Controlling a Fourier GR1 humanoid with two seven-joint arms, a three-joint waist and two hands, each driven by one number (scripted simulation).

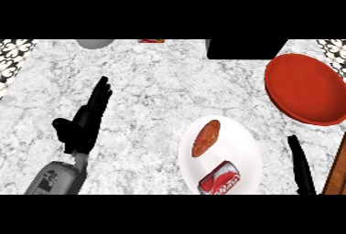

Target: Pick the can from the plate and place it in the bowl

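Lying on its side at the near end of the white plate (251,151): 1 red-and-white can (220,179), touched by nothing. Sharing that plate, just beyond the can: 1 brown oblong piece of food (206,138), apart from it. Standing well beyond and to the right, near the worktop's (148,91) far right edge: 1 red bowl (304,87), holding nothing visible.

Showing just right of the plate, at the view's lower edge: the right hand (300,164), fingers straight and released, grasping nothing, not touching can or plate. Resting out to the left, well apart from the plate: the left hand (84,121), fingers extended and released, likewise holding nothing.

Judging the step: pickup not yet made, approach only. Calling next, probably, for swinging the right hand leftward over the can, curling fingers round its body without nudging the food, then lifting and carrying it forward and right to the bowl.

Counting: 1 can, 1 plate, 1 bowl, 1 food piece, 2 hands. Sitting along the far edge: 1 black box (245,48), 1 grey round object (94,43), 1 small red item too cropped to identify.
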